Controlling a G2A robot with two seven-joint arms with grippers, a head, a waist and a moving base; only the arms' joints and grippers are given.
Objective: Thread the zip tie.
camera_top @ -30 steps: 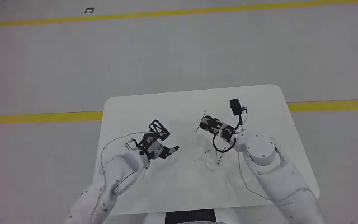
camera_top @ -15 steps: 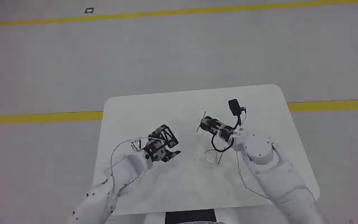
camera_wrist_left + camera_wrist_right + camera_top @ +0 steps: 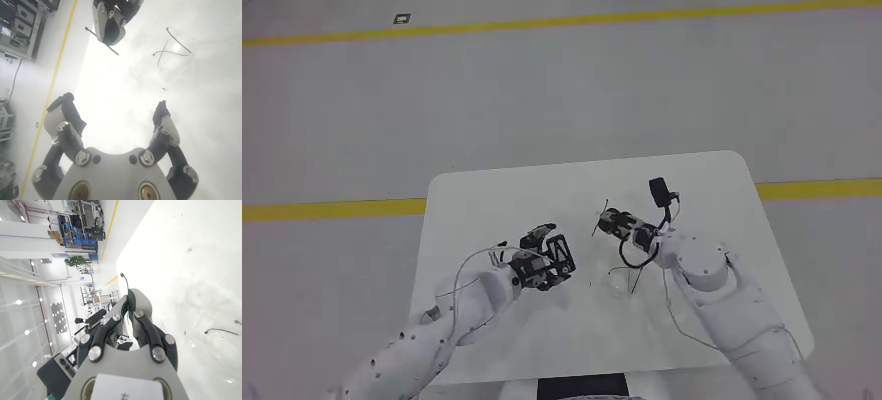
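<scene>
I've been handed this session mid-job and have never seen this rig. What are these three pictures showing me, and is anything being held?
This is a two-armed robot working at a white table. The top view looks down from a camera above the arms. Each of the other two pictures comes from a camera on one wrist, looking out along that arm's own gripper. The right gripper is shut on a thin black zip tie, whose head sticks out past the fingertips. The left gripper is open and holds nothing; its view looks across at the right gripper with that tie. Several loose zip ties lie on the table, some crossing one another.
</scene>
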